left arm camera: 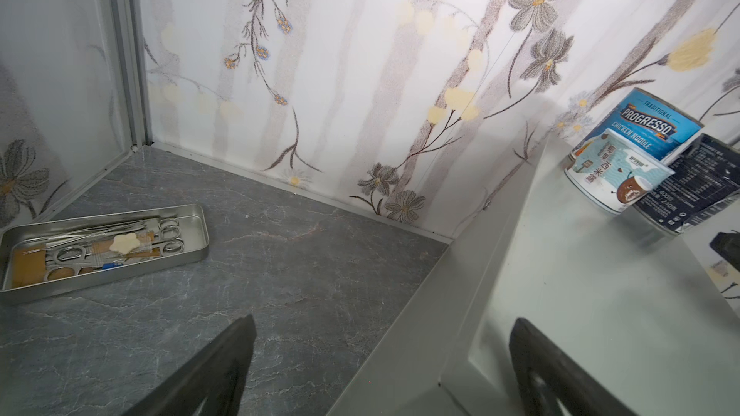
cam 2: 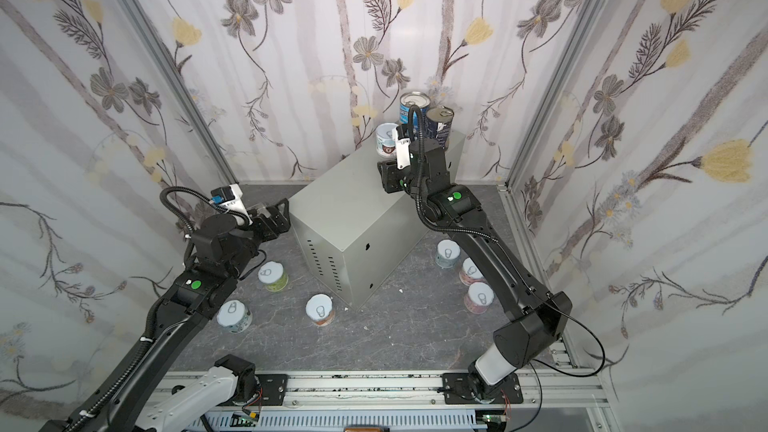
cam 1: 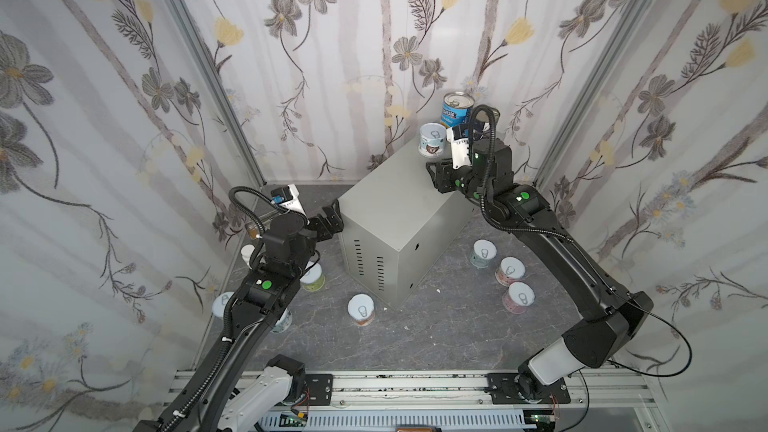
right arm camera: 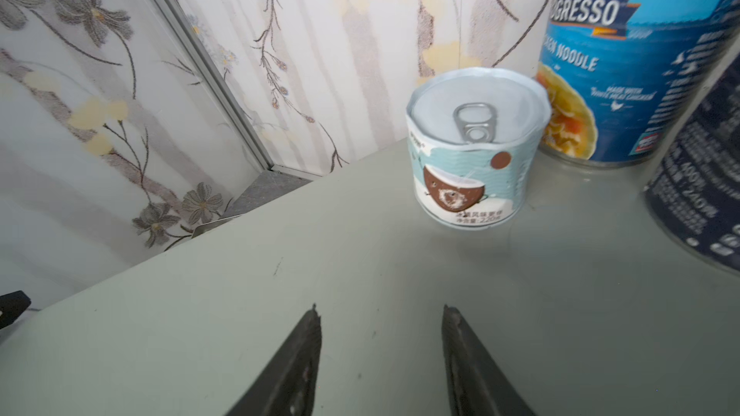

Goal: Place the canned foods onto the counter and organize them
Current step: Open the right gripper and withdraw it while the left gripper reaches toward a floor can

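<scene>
While the right gripper (right arm camera: 380, 306) hangs over the counter (right arm camera: 240, 294), jaws part-open and empty, the can (right arm camera: 472, 154) stands upright just ahead. The left gripper (left arm camera: 384, 318) gapes wide, empty, seemingly astride the counter's edge.

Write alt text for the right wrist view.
A short pale-blue coconut can stands upright on the grey counter, clear of the right claw, whose fingers are parted and empty. A blue Progresso tin and a dark navy tin stand close beside it.
</scene>
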`<act>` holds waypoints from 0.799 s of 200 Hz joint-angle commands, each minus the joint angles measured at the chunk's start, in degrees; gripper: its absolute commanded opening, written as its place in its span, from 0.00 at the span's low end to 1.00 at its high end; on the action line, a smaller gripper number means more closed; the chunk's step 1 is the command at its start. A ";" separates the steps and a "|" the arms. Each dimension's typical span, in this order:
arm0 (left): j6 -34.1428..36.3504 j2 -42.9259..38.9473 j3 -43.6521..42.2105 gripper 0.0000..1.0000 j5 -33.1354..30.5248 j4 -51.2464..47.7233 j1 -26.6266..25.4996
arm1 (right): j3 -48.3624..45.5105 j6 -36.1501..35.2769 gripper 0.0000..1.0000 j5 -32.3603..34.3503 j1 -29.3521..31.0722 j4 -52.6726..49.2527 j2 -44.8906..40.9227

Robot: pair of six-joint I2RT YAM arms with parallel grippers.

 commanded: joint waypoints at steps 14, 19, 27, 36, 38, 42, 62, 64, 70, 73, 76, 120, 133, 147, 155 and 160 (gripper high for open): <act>-1.50 -8.45 -5.14 1.00 0.15 -8.73 -0.04 | -3.12 1.50 0.56 -0.98 0.67 6.30 -2.27; -1.85 -9.80 -5.55 1.00 -0.04 -9.11 -0.09 | -3.34 1.52 0.56 -1.04 0.76 6.41 -2.47; -2.40 -11.91 -6.02 1.00 -0.15 -9.35 -0.11 | -3.78 1.50 0.57 -1.26 0.90 6.47 -2.86; -2.96 -14.04 -6.50 1.00 0.01 -9.44 -0.08 | -4.29 1.42 0.57 -1.46 1.00 6.43 -3.28; -3.03 -14.37 -6.52 1.00 0.09 -9.50 -0.02 | -4.39 1.42 0.58 -1.53 0.95 6.54 -3.35; -3.16 -15.08 -6.55 1.00 0.31 -9.59 -0.05 | -4.56 1.41 0.58 -1.56 1.01 6.55 -3.52; -3.28 -17.45 -6.47 1.00 1.80 -11.57 -0.07 | -6.27 1.42 0.59 -1.68 1.20 6.86 -4.90; -3.28 -17.62 -6.45 1.00 1.92 -11.84 -0.04 | -6.47 1.37 0.60 -1.76 1.24 6.97 -5.12; -3.40 -18.10 -6.61 1.00 2.33 -12.65 -0.05 | -7.14 1.33 0.60 -1.81 1.35 7.20 -5.73; -3.45 -18.32 -6.82 1.00 2.46 -13.04 -0.03 | -7.53 1.37 0.60 -1.89 1.41 7.21 -6.11; -3.58 -18.50 -7.03 1.00 2.60 -13.38 -0.04 | -7.86 1.34 0.61 -1.90 1.39 7.36 -6.53; -7.94 -21.91 -14.07 1.00 6.88 -14.48 -0.20 | -17.17 1.30 0.83 -3.73 1.58 11.92 -15.77; -8.92 -23.02 -15.90 1.00 7.26 -14.86 -0.54 | -19.66 1.50 0.87 -4.18 1.62 12.66 -18.39; -10.21 -23.59 -17.05 1.00 7.51 -15.28 -1.55 | -21.45 1.46 0.89 -4.44 1.63 12.66 -20.63; -11.01 -23.35 -17.07 1.00 6.72 -15.55 -2.83 | -22.41 1.41 0.90 -4.53 1.59 12.58 -21.79; -11.66 -22.90 -17.07 1.00 6.37 -15.88 -3.49 | -22.96 1.41 0.91 -4.54 1.61 12.58 -22.49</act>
